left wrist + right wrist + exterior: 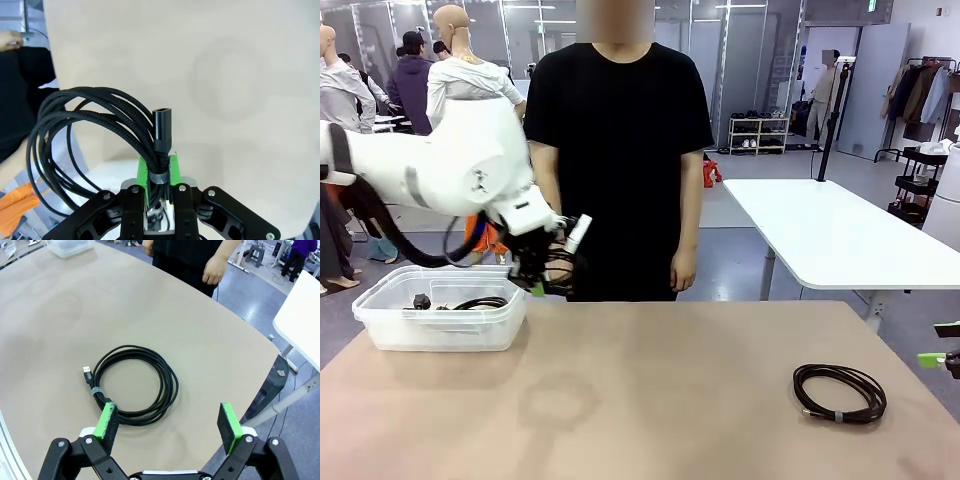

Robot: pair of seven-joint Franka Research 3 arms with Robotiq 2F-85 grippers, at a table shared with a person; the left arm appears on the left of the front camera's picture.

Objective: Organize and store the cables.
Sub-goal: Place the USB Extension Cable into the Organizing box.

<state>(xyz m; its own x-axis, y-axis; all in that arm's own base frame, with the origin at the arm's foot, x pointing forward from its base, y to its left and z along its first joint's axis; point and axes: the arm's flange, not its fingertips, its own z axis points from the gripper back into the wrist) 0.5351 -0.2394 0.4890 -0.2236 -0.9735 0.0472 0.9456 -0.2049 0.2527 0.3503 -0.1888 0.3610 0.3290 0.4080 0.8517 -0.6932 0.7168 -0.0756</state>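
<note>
My left gripper [539, 283] hangs over the right end of a clear plastic bin [380, 325], shut on a coiled black braided cable [561, 266]. In the left wrist view the jaws [159, 184] pinch the cable's taped bundle and its coil [75, 115] loops up to the left, with a flat plug end pointing up. A second black cable [480, 302] lies inside the bin. A third coiled cable [840, 392] rests on the table at the right. My right gripper [168, 420] hovers open to the right of that cable [135, 385], well above the table, and its green pads [932, 359] peek in at the right edge.
A person in black stands at the far side, with a hand [215, 270] hanging at the table edge. The brown table's [650, 400] right edge lies close to the lying cable. A white table [830, 230] stands behind on the right.
</note>
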